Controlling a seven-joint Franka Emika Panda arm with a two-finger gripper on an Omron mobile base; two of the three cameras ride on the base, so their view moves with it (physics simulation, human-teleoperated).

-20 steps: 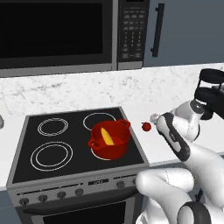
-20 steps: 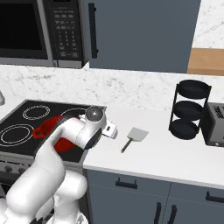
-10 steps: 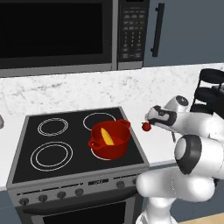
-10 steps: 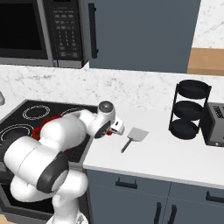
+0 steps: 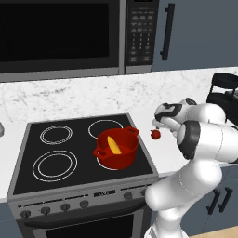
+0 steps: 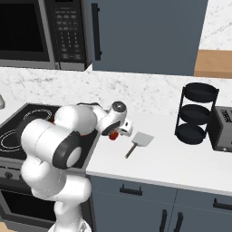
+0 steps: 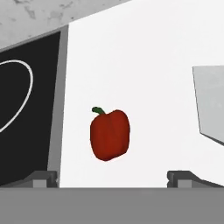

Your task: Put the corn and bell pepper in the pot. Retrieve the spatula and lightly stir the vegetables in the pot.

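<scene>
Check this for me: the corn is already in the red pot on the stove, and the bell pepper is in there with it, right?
Not quite. The corn is in the pot, but the bell pepper lies on the white counter beside the stove, as the hand view shows.

A red bell pepper [image 7: 110, 134] is seen lying on the white tabletop [image 7: 144, 65], between the black stove [image 7: 26, 113] and the spatula [image 7: 212, 103].

The white marbled bench [image 6: 149, 167] carries a red bell pepper [image 7: 109, 134] beside the stove's edge, the grey spatula [image 6: 139, 142] near it, a black tiered rack [image 6: 195, 114] and a toaster [image 6: 223, 128]. The stove [image 5: 28, 160] bears the red pot [image 5: 117, 148].
</scene>
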